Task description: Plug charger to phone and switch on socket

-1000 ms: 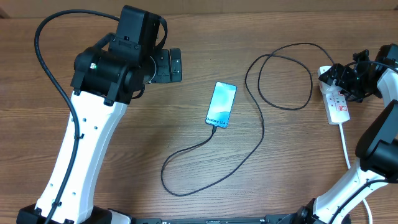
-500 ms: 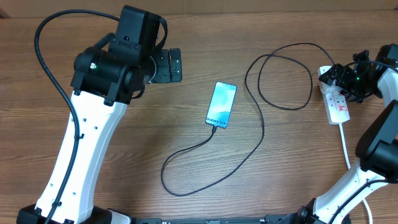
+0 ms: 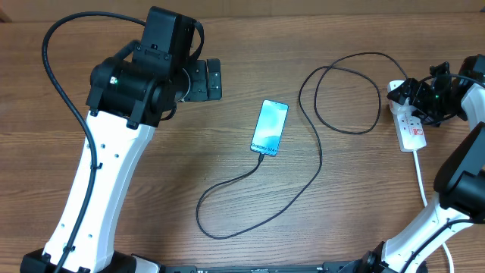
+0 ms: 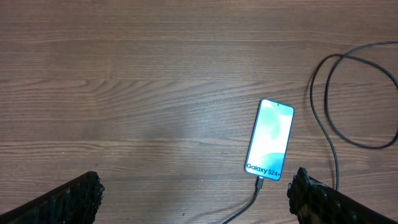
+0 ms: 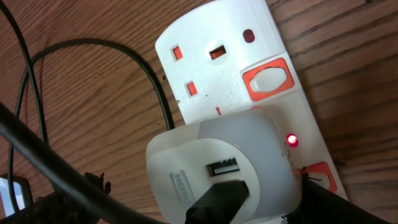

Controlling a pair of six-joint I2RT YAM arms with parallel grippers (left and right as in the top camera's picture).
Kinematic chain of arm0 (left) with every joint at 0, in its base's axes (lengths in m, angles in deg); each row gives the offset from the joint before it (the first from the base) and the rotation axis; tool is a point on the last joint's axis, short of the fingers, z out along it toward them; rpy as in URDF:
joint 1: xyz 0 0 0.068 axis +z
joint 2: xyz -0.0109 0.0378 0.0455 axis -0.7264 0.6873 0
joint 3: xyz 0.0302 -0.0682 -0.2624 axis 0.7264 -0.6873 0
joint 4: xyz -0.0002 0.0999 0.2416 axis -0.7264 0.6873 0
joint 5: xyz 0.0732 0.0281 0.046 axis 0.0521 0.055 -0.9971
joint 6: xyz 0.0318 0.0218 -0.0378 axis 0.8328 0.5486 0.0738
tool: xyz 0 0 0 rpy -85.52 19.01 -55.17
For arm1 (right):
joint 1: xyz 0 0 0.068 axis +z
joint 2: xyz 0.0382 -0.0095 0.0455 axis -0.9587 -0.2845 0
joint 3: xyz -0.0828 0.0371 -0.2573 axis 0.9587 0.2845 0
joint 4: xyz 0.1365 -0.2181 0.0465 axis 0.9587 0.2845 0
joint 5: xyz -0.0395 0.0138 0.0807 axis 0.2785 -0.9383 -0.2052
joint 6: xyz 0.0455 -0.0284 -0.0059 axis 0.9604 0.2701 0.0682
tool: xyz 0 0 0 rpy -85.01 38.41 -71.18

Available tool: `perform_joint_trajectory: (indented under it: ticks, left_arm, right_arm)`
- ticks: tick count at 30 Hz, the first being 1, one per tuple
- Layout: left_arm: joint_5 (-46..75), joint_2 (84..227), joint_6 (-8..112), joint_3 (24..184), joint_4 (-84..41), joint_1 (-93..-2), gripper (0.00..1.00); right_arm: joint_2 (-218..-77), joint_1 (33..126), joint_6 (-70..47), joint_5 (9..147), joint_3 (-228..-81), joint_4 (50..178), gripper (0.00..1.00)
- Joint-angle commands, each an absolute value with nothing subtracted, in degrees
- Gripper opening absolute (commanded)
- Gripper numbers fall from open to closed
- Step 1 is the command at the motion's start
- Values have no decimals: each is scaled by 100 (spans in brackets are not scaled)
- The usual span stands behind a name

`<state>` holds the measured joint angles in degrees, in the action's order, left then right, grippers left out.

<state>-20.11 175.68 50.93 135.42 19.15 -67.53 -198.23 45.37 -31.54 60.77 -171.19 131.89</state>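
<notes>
Right gripper (image 3: pixel 415 98) — jaws spread wide — hovers over the socket (image 3: pixel 413 133) (red lamp (image 5: pixel 291 140) lit).

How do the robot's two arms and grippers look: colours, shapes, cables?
The left arm and right arm each have a white tapered lower link and bulky black joint housings. A thick black cable loops beside the left arm. The left gripper and right gripper are black, with two rough-textured fingers each.
</notes>
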Motion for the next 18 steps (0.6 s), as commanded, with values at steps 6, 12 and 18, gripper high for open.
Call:
perform_joint_trajectory:
  ticks: [6, 12, 18]
  left_arm:
    - [-2110, 17601, 5117, 13579, 1917, -6723, 100]
    - [-2110, 17601, 5117, 13579, 1917, -6723, 100]
    - [-2110, 17601, 5117, 13579, 1917, -6723, 99]
  right_arm:
    - [-20094, 4635, -2719, 6204, -17079, 13276, 97]
    - [-20075, 4635, -2505, 6634, -17316, 13484, 100]
    - [-19832, 4638, -2496, 6674, -17364, 13554, 100]
